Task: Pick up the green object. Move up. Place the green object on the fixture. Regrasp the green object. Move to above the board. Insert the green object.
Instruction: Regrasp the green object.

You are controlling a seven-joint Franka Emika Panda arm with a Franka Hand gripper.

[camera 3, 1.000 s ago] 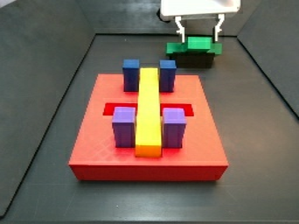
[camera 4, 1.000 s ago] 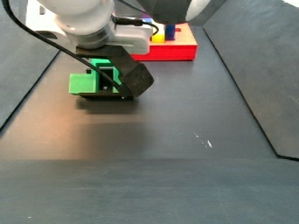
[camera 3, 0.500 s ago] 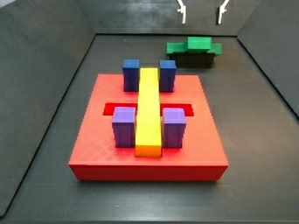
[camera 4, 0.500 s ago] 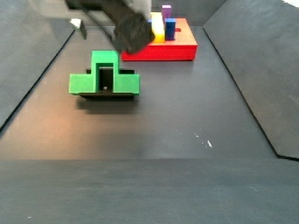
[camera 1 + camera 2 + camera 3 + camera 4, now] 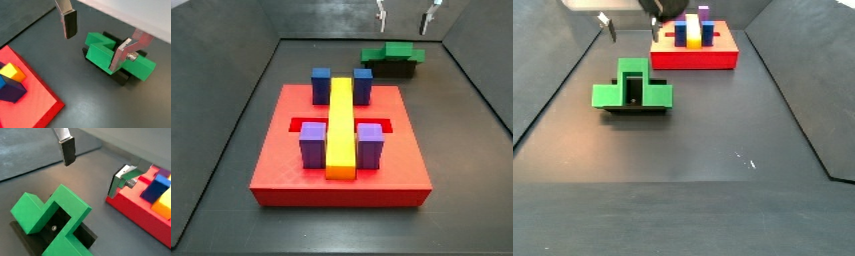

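The green object point(image 5: 392, 53) rests on the black fixture point(image 5: 396, 68) at the far right of the floor; it also shows in the other side view point(image 5: 632, 88) and in both wrist views point(image 5: 117, 54) point(image 5: 50, 218). My gripper point(image 5: 405, 16) hangs open and empty well above it, also seen in the other side view point(image 5: 631, 24). In the wrist views the fingers point(image 5: 69, 22) point(image 5: 68, 150) stand wide apart with nothing between them. The red board point(image 5: 341, 150) carries a yellow bar, blue posts and purple posts.
Dark walls point(image 5: 231, 90) bound the floor on both sides. The board also shows at the far end in a side view point(image 5: 696, 52) and at the edge of both wrist views point(image 5: 27, 95) point(image 5: 147, 213).
My gripper has risen, still open, and moved a little sideways. The green object stays on the fixture.
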